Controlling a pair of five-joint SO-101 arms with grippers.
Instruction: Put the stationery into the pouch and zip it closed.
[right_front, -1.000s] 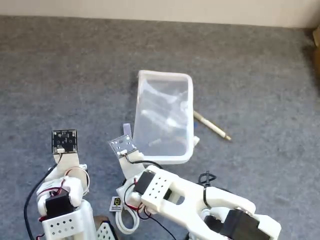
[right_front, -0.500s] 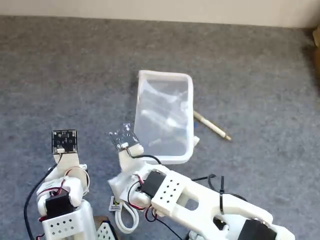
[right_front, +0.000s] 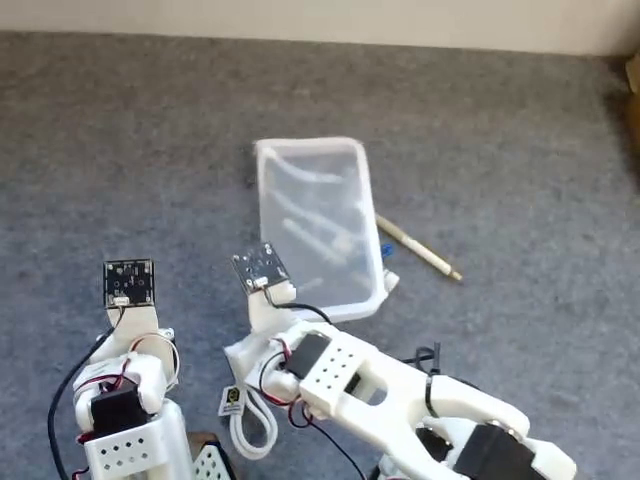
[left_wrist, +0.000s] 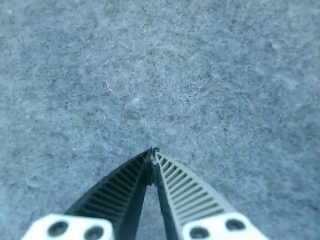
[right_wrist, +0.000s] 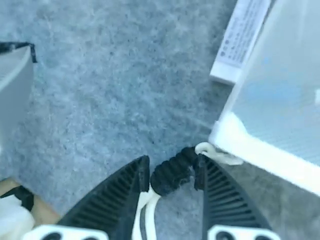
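Your left gripper (left_wrist: 152, 152) hangs with its fingers together over the bare grey surface (left_wrist: 200, 60). Your right gripper (right_wrist: 172, 167) has its fingers open around the black zipper pull (right_wrist: 170, 176) at the pouch's near corner, so zipping looks to be the step in hand. The translucent pouch (right_front: 310, 148) lies centre frame with pale stationery (right_front: 300, 212) inside, but a pen (right_front: 418, 250) lies on the surface just right of it and likely needs loading first.

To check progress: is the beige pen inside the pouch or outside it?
Outside. The pen lies on the grey table beside the pouch, not within its clear walls.
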